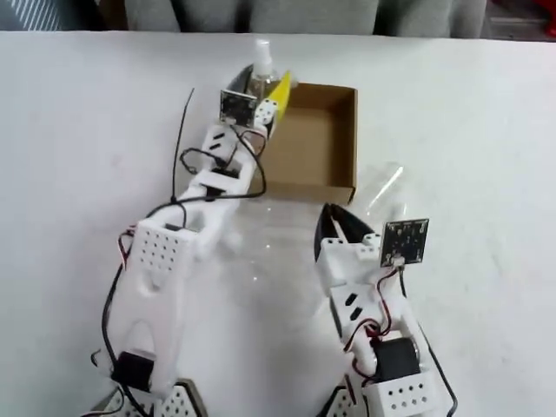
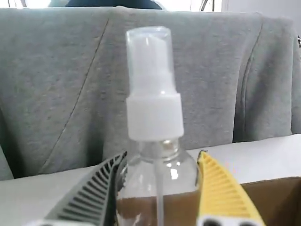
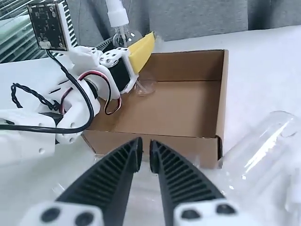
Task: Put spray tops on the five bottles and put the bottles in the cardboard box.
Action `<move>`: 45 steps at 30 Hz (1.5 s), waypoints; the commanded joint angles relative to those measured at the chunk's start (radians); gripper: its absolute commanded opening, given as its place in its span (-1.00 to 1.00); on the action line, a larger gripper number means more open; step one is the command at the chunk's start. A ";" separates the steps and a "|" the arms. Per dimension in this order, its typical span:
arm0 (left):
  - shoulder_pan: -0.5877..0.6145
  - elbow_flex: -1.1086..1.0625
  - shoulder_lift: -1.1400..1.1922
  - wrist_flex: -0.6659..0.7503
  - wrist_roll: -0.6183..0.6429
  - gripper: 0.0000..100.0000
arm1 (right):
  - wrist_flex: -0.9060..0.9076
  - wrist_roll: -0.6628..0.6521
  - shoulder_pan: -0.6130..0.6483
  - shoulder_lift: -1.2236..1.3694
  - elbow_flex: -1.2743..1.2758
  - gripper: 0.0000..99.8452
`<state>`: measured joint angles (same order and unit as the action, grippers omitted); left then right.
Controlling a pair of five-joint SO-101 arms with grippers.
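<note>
A clear bottle (image 2: 155, 183) wearing a white spray top (image 2: 153, 94) sits upright between the grey and yellow fingers of my left gripper (image 2: 160, 162), which is shut on it. In the high view that bottle (image 1: 260, 71) and the left gripper (image 1: 261, 89) are at the back left corner of the open cardboard box (image 1: 317, 143). My right gripper (image 1: 328, 212) is just in front of the box's front wall, and its black fingers (image 3: 164, 165) are slightly open and hold nothing. The right wrist view looks over the box (image 3: 183, 106) at the held bottle (image 3: 123, 34).
A second clear bottle (image 1: 383, 186) lies on its side on the white table (image 1: 486, 113) just right of the box, close to my right gripper; it also shows as a clear bottle (image 3: 263, 150) in the right wrist view. Grey cloth (image 2: 56, 94) hangs behind the table's far edge.
</note>
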<state>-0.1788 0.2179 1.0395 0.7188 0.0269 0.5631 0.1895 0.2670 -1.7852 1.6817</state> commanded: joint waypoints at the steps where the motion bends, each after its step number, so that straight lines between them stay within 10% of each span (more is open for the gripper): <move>1: 0.016 0.069 -0.019 -0.017 -0.006 -0.96 | 0.007 -0.012 -0.013 -0.012 0.009 -0.97; 45: 0.041 -0.140 -0.202 -0.092 0.078 -0.43 | 0.004 -0.074 -0.015 -0.012 0.009 -0.97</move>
<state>-0.1496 0.0736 0.9321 0.6314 0.0944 0.5692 0.1297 0.2593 -1.7852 1.6817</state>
